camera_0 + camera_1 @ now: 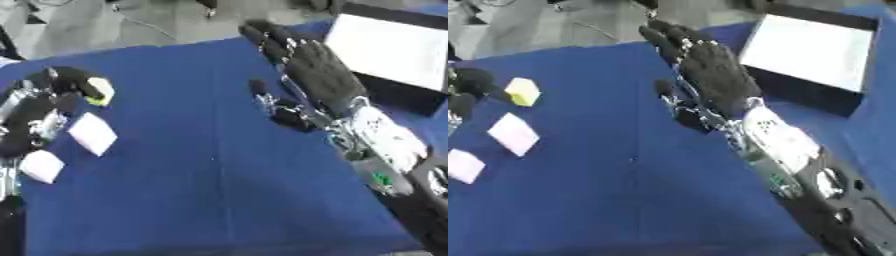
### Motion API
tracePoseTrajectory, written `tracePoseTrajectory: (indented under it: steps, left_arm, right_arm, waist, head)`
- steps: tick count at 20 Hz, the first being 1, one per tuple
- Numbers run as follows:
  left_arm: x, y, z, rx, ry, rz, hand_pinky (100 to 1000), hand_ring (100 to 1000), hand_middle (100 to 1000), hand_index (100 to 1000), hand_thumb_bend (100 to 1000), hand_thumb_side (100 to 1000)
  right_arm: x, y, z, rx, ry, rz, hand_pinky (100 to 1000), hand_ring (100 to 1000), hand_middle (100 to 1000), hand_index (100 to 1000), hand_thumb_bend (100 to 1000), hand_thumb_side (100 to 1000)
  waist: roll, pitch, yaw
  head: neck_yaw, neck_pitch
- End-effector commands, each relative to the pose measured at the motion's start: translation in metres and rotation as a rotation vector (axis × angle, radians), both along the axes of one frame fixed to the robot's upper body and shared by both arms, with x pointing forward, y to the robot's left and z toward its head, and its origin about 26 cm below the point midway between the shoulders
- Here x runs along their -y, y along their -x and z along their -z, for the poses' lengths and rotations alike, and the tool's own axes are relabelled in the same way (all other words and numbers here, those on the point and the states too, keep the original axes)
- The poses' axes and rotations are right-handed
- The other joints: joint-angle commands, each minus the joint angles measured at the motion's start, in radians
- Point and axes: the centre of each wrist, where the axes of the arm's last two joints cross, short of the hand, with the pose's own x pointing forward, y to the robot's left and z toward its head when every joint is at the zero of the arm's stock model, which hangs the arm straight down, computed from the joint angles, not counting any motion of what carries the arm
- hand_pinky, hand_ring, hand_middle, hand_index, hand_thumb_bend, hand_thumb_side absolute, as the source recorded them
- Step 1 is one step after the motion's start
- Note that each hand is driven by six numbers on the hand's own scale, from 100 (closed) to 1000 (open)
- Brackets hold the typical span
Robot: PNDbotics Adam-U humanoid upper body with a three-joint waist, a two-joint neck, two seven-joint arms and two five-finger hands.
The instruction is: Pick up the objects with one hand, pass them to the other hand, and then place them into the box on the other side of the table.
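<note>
The yellow block sits near the table's left far side, and my left hand is right at it: in the left eye view the dark fingers curl over and around its top, so I read that hand as closing on the block, though it looks not yet lifted off the cloth. Just nearer me lie two pale blocks, one tilted like a diamond and another at the left edge, both apart from the yellow one and untouched.

So I judge this to be the first step, the pick-up. Next I would need to raise the block clear, carry it toward the middle of the blue table, and meet it with the other hand.

My right hand is stretched out flat over the table's right half, fingers straight and holding nothing, pointing away from me. It would have to turn and come inward to receive.

The box, black-walled with a white inside, stands beyond it at the far right.

I can read no writing or brand anywhere.
</note>
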Motion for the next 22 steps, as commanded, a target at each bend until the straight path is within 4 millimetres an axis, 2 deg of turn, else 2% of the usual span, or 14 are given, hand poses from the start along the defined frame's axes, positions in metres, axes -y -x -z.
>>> tracePoseTrajectory:
  steps: [1, 2, 3, 4, 5, 8, 11, 13, 15, 17, 22]
  left_arm:
    - [-0.018, -0.006, -0.053, 0.217, -0.337, -0.03, 825, 785, 811, 938, 534, 536]
    - [-0.052, -0.012, -0.076, 0.33, -0.622, -0.13, 831, 803, 830, 947, 663, 576]
    - [-0.081, -0.017, -0.084, 0.423, -0.839, -0.195, 839, 825, 851, 960, 822, 592]
    - [-0.103, -0.025, -0.081, 0.48, -0.998, -0.23, 845, 838, 867, 965, 859, 596]
    - [-0.117, -0.033, -0.072, 0.491, -1.115, -0.26, 849, 846, 877, 968, 855, 624]
    - [-0.138, -0.053, -0.026, 0.455, -1.351, -0.332, 855, 862, 891, 970, 844, 706]
    - [-0.153, -0.062, 0.02, 0.454, -1.456, -0.36, 852, 860, 887, 942, 845, 697]
    - [-0.159, -0.064, 0.043, 0.473, -1.465, -0.363, 849, 853, 880, 930, 848, 663]
    - [-0.164, -0.063, 0.06, 0.492, -1.464, -0.362, 848, 853, 878, 928, 848, 658]
    - [-0.169, -0.062, 0.076, 0.516, -1.468, -0.362, 843, 843, 859, 914, 852, 607]
    - [-0.177, -0.056, 0.106, 0.569, -1.432, -0.382, 829, 818, 837, 899, 859, 597]
  right_arm:
    - [0.007, 0.003, -0.006, 0.024, 0.035, 0.02, 751, 876, 930, 1000, 100, 100]
    - [0.003, 0.002, -0.007, 0.029, 0.032, 0.003, 751, 875, 930, 1000, 100, 100]
    - [0.0, 0.002, -0.009, 0.032, 0.031, -0.012, 751, 875, 930, 1000, 100, 100]
    - [-0.002, 0.002, -0.01, 0.032, 0.03, -0.021, 751, 875, 930, 1000, 100, 100]
    - [-0.003, 0.002, -0.011, 0.032, 0.031, -0.026, 751, 876, 930, 1000, 100, 100]
    - [-0.003, 0.002, -0.012, 0.031, 0.03, -0.028, 751, 876, 930, 1000, 100, 100]
    - [-0.004, 0.002, -0.012, 0.033, 0.026, -0.028, 750, 876, 930, 1000, 100, 100]
    - [-0.004, 0.002, -0.011, 0.032, 0.023, -0.027, 750, 877, 930, 1000, 100, 100]
    - [-0.004, 0.002, -0.011, 0.029, 0.021, -0.026, 749, 877, 930, 1000, 100, 100]
    - [-0.004, 0.002, -0.011, 0.027, 0.017, -0.024, 748, 878, 930, 1000, 100, 100]
    - [-0.004, 0.002, -0.01, 0.025, 0.011, -0.021, 747, 879, 930, 1000, 100, 100]
  waist:
    - [0.001, -0.026, 0.005]
    - [-0.003, -0.024, -0.015]
    - [-0.005, -0.024, -0.031]
    - [-0.005, -0.024, -0.04]
    - [-0.005, -0.024, -0.047]
    - [-0.007, -0.022, -0.058]
    - [-0.009, -0.02, -0.06]
    - [-0.011, -0.019, -0.059]
    - [-0.013, -0.019, -0.058]
    - [-0.015, -0.018, -0.056]
    - [-0.018, -0.018, -0.053]
  head:
    - [-0.016, -0.003]
    - [0.012, -0.003]
    - [0.033, -0.003]
    - [0.047, -0.003]
    - [0.056, -0.003]
    - [0.064, -0.003]
    - [0.059, -0.003]
    - [0.056, -0.003]
    - [0.054, -0.003]
    - [0.054, -0.003]
    - [0.053, -0.003]
